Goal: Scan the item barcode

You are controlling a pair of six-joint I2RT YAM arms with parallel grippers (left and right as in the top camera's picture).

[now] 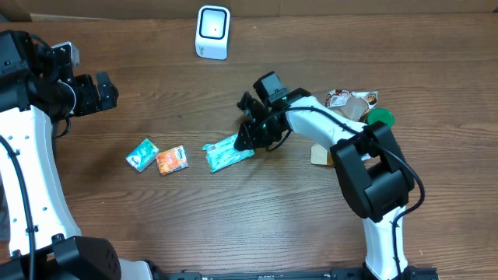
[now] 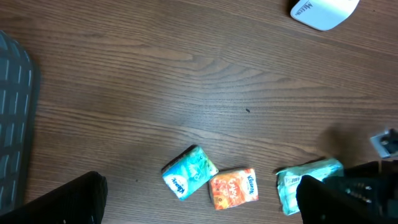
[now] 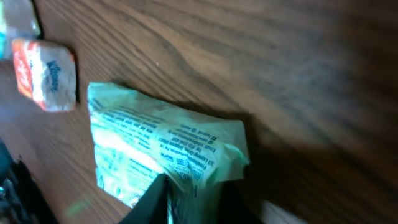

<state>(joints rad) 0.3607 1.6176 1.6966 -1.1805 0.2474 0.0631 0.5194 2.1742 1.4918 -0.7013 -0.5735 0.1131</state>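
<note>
Wood table (image 1: 194,225): right gripper (image 1: 246,140) pinches packet (image 1: 224,155) end mid-frame, likely for scanner (image 1: 212,31) up top; left gripper (image 1: 103,91) splayed, idle.

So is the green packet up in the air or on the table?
On the table. The green packet lies on the wood, right fingers at one end; cannot tell if they grip it.
</note>
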